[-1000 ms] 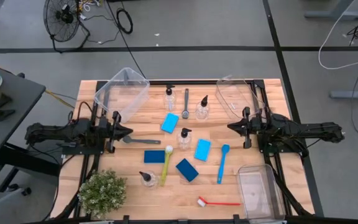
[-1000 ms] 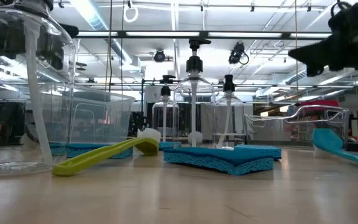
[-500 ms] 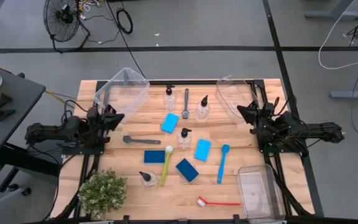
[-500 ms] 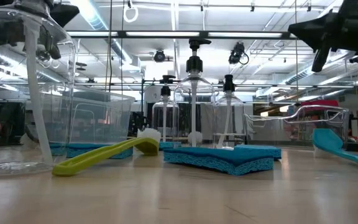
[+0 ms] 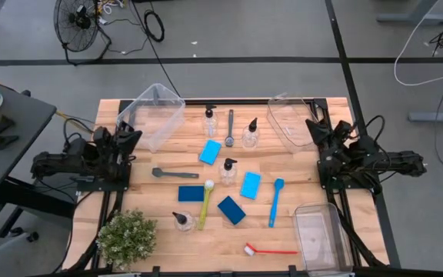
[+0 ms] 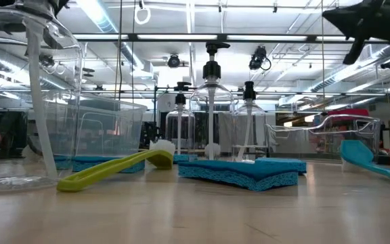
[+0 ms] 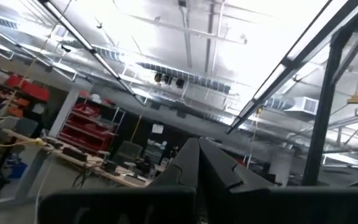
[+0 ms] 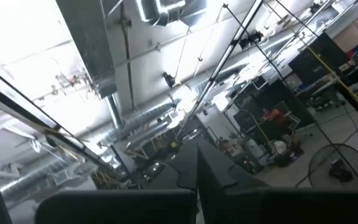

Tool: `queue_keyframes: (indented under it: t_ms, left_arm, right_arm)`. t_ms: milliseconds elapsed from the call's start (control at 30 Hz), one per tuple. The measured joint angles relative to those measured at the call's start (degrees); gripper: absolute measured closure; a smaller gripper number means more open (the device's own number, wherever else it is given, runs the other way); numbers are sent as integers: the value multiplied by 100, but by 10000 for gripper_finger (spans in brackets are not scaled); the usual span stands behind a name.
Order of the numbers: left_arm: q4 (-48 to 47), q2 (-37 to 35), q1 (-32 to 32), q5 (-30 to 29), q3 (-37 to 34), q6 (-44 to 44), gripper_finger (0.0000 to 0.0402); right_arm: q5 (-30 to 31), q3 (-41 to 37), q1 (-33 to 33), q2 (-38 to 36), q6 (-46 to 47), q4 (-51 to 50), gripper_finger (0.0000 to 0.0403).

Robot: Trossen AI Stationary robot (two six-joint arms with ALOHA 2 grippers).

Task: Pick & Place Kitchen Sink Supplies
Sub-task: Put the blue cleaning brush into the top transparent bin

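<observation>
Both arms have folded back, left gripper [image 5: 132, 135] and right gripper [image 5: 312, 126] closed.

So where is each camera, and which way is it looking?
High view: above the table, looking straight down; shows both arms, the left gripper and right gripper at the table's sides.
Low view: at tabletop height, looking level across; the green brush lies near, an arm up top.
Left wrist view: on the left arm, tilted up at the ceiling; its shut fingers show.
Right wrist view: likewise, with shut fingers.
High and low views share the green brush.
</observation>
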Motion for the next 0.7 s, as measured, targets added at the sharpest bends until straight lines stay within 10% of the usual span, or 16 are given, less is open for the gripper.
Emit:
queue_keyframes:
  t_ms: [700]
  left_arm:
    - [-2877,599,0,-53,2427,-20,398]
  right_arm:
    - [-571,3109,0,1657,-623,-2940,401]
